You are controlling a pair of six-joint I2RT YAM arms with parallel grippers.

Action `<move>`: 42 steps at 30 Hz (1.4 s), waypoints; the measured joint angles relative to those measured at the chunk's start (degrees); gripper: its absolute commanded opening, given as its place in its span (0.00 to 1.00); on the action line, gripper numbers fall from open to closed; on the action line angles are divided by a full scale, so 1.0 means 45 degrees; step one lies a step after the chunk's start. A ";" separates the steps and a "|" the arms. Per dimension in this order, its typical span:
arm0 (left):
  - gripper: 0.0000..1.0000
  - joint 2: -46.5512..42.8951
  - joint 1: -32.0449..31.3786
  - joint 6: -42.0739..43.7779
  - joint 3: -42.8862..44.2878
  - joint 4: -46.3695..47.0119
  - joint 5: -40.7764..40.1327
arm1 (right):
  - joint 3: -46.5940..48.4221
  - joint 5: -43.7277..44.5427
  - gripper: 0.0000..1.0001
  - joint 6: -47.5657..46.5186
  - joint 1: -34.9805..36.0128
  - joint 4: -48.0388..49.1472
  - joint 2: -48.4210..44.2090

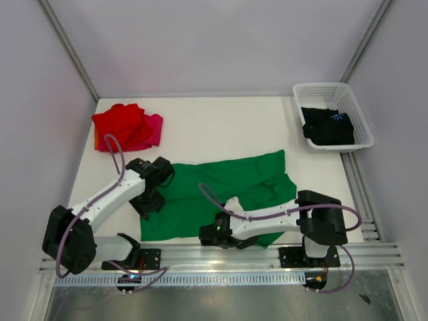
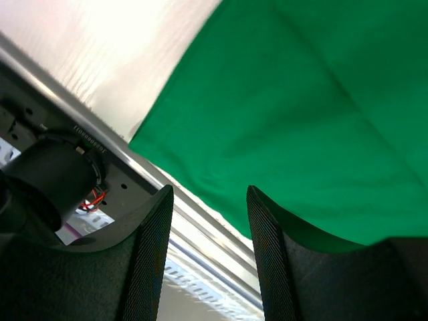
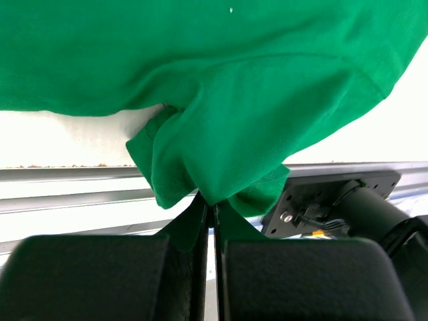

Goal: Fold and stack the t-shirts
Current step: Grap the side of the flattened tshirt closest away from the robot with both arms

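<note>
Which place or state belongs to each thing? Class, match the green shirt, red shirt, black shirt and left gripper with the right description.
Things:
1 green shirt
2 red shirt
3 black shirt
4 left gripper

Descriptions:
A in the white basket
B open, gripping nothing
C heaped with the pink shirt at the far left corner of the table
D spread across the near middle, pinched by the shut right gripper

Pairs: 1-D, 2-C, 3-A, 4-B
</note>
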 measured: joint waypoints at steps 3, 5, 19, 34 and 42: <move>0.51 -0.0520 -0.0403 -0.1025 -0.0767 -0.0204 0.0010 | 0.0049 0.0228 0.03 -0.0398 0.0000 -0.0044 0.0000; 0.51 -0.1093 -0.0714 -0.1676 -0.1297 -0.0291 0.0015 | 0.0049 0.0340 0.03 -0.0661 0.0000 -0.0049 0.0000; 0.49 -0.3322 -0.1744 -0.4687 -0.2545 -0.0675 0.0078 | -0.0432 0.0894 0.03 -0.1894 0.0000 -0.0049 -0.1035; 0.50 0.1151 -0.4095 -0.4663 -0.0612 -0.0432 0.0996 | -0.0432 0.1384 0.03 -0.2093 0.0000 -0.0466 -0.2001; 0.50 0.0029 -0.5110 -0.6873 -0.1753 -0.0505 0.2064 | -0.0306 0.1554 0.03 -0.2166 0.0000 -0.0597 -0.2307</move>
